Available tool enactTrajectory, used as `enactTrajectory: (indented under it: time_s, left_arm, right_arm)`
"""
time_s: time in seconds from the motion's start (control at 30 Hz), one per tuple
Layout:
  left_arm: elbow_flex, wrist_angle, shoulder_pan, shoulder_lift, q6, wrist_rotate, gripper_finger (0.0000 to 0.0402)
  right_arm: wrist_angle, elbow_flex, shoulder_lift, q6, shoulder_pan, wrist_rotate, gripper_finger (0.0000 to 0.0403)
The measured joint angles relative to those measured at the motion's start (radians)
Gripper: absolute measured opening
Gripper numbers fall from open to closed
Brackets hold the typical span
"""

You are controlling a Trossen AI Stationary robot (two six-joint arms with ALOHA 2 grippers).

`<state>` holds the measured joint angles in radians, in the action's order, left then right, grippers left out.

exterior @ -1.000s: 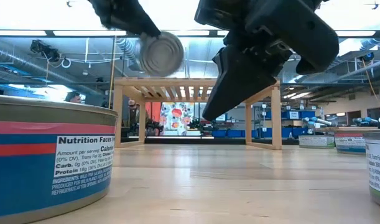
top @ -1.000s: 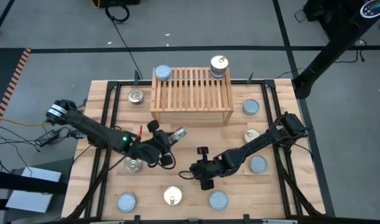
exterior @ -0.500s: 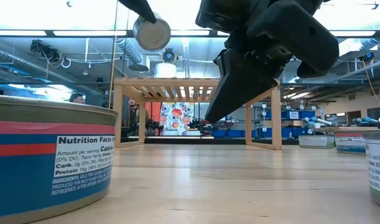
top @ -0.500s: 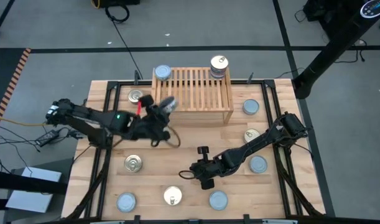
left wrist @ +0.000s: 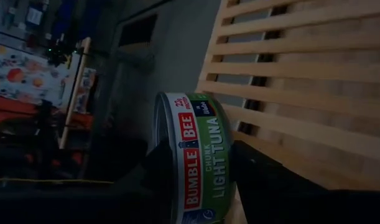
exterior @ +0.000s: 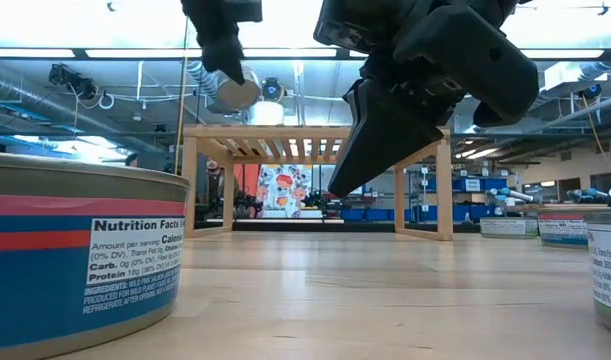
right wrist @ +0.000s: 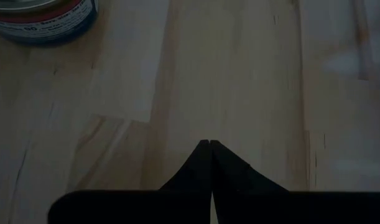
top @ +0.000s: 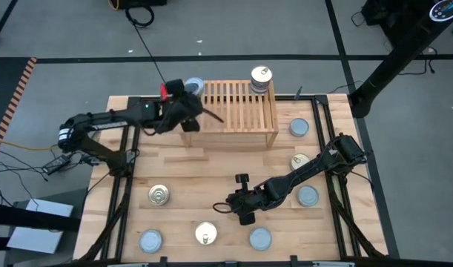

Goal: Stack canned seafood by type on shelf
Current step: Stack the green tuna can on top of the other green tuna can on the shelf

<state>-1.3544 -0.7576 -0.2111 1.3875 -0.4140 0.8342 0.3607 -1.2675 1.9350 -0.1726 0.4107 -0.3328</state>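
Resting low over the table's near middle, the right gripper (top: 227, 208) has its fingers pressed together on nothing. Farther back, the left gripper (top: 190, 106) clamps a tuna tin (left wrist: 199, 155) on edge — above the shelf's (top: 237, 111) left end.

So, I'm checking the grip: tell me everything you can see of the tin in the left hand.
The tin is a short round can with a green "Bumble Bee Chunk Light Tuna" label and a silvery rim. The left hand holds it between its two dark fingers, at the shelf's left end, over the slats.
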Motion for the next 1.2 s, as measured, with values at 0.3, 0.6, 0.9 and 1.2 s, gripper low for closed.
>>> enactTrajectory:
  time_s: [0.3,0.6,0.9,1.2]
  left_arm:
    - [0.0,0.071,-0.115,0.09,-0.136,-0.018,0.0137]
    - [0.0,0.087,-0.159,0.139,-0.164,-0.03,0.0137]
    - [0.0,0.1,-0.197,0.144,-0.186,-0.046,0.0137]
    - [0.0,0.111,-0.198,0.144,-0.189,-0.055,0.0137]
  right_arm:
    - [0.001,0.0,0.0,0.0,0.0,-0.017,0.0008]
    - [0.001,0.0,0.0,0.011,0.0,-0.017,0.0008]
    - [0.001,0.0,0.0,0.01,0.0,-0.016,0.0008]
    - [0.001,0.0,0.0,0.011,0.0,-0.016,0.0008]
